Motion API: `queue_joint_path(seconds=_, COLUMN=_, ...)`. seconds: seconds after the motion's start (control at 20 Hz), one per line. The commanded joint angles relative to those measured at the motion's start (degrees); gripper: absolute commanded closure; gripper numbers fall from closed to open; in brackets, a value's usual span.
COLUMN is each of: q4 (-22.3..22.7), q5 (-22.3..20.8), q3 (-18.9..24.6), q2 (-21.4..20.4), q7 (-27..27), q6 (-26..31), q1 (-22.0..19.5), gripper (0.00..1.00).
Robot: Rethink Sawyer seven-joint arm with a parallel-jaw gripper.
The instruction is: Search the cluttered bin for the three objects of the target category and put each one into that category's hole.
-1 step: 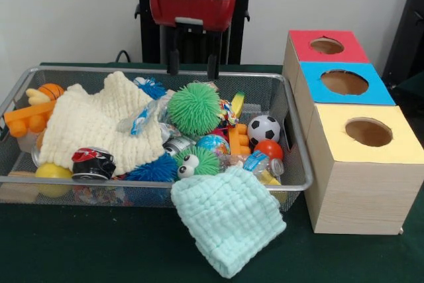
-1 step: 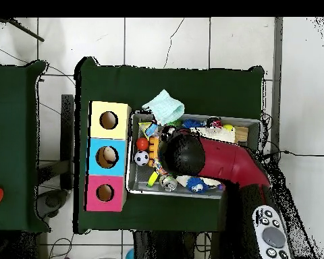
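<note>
Green spiky ball [image 1: 193, 109] shows only from the front, below the gripper [image 1: 193, 65] with fingers spread, empty.

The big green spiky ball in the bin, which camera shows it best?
The front view: the green spiky ball sits fully exposed on top of the clutter in the mesh bin. In the overhead view the robot arm covers that part of the bin, so the ball cannot be made out.

Robotics laboratory setting: a red-and-black arm [image 2: 219, 162] is standing at a green-covered table [image 1: 99, 256] on a tiled floor [image 2: 192, 40], cables [image 2: 9, 54] are trailing, and a wire bin [image 1: 291, 130] is sitting beside colour-topped boxes [image 1: 361, 164].
</note>
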Motion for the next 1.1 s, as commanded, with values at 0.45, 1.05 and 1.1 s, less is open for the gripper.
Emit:
queue_joint_path(seconds=0.45, q4=3.3, q5=-6.1, q3=-1.4, q2=2.5, q7=6.9, q6=-4.0, q1=7.2, gripper=0.00)
queue_joint_path(seconds=1.05, q4=10.4, q5=-3.1, q3=2.7, q2=-0.8, q7=5.4, q6=-8.1, q1=3.2, gripper=0.00)
queue_joint_path(seconds=1.1, q4=11.4, q5=-2.9, q3=3.2, q2=-1.6, q7=4.9, q6=-7.8, q1=2.6, gripper=0.00)
